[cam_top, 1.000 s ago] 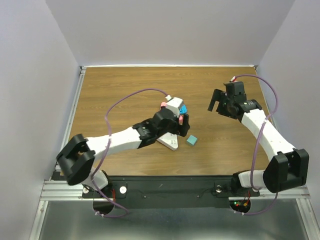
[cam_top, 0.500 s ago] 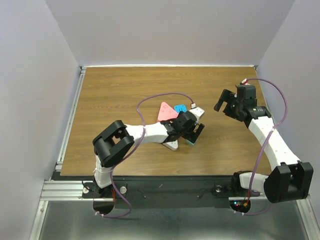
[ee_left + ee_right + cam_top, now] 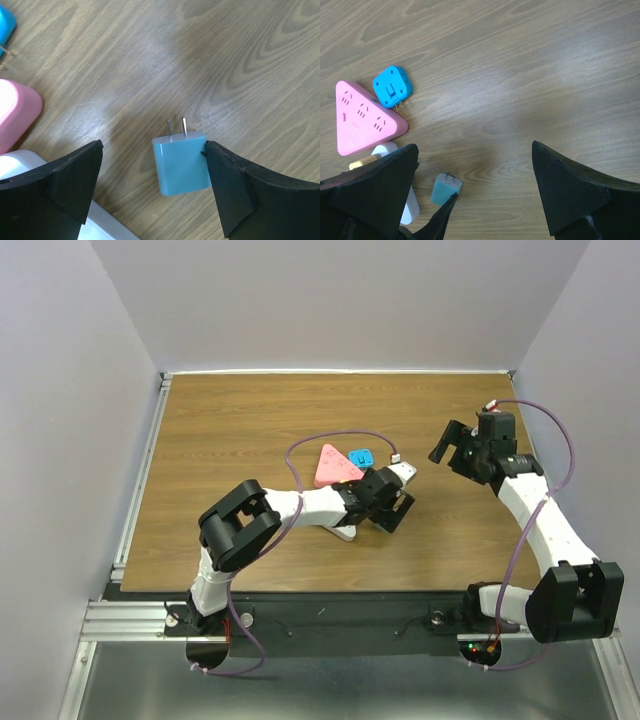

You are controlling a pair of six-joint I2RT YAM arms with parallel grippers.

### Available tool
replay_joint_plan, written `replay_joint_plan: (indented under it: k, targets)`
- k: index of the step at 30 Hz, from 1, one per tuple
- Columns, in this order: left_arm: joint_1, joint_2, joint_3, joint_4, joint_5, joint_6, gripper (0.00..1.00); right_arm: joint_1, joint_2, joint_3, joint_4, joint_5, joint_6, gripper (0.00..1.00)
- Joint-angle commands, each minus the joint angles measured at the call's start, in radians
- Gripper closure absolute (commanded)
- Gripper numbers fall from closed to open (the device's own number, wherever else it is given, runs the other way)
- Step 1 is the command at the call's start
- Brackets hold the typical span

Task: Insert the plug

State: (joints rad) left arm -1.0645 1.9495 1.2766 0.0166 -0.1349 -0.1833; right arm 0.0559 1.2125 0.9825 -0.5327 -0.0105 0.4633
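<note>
Stretched low across the worktop [image 3: 220, 430] with the left arm: elbow folded near the base, forearm running rightward. Left hand [image 3: 154, 150] spread wide, straddling the teal plug [image 3: 181, 162] — flat on the wood, prongs pointing away, one edge just beside a finger, not gripped. Pink triangular strip [image 3: 362, 117] and white strip [image 3: 15, 165] close by. Right arm extended forward — right hand [image 3: 475, 147] raised above the wood, well apart, fingers wide, holding nothing.
</note>
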Motion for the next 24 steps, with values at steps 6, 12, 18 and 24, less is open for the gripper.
replay_joint_plan:
  k: [6, 12, 18, 24]
  targets:
    - [-0.017, 0.035, 0.059, -0.044, 0.017, 0.015, 0.09, -0.016, -0.002, -0.016, 0.060, -0.026, -0.012, 0.00]
    - [-0.017, 0.046, 0.058, -0.058, 0.044, 0.004, 0.33, -0.021, -0.004, -0.019, 0.063, -0.029, -0.015, 0.00]
    - [-0.011, 0.051, 0.072, -0.076, 0.078, -0.024, 1.00, -0.022, -0.021, -0.024, 0.069, -0.031, -0.038, 0.00]
    - [0.093, -0.007, 0.211, -0.116, 0.186, -0.180, 1.00, -0.022, -0.129, -0.079, 0.163, -0.049, -0.063, 0.01]
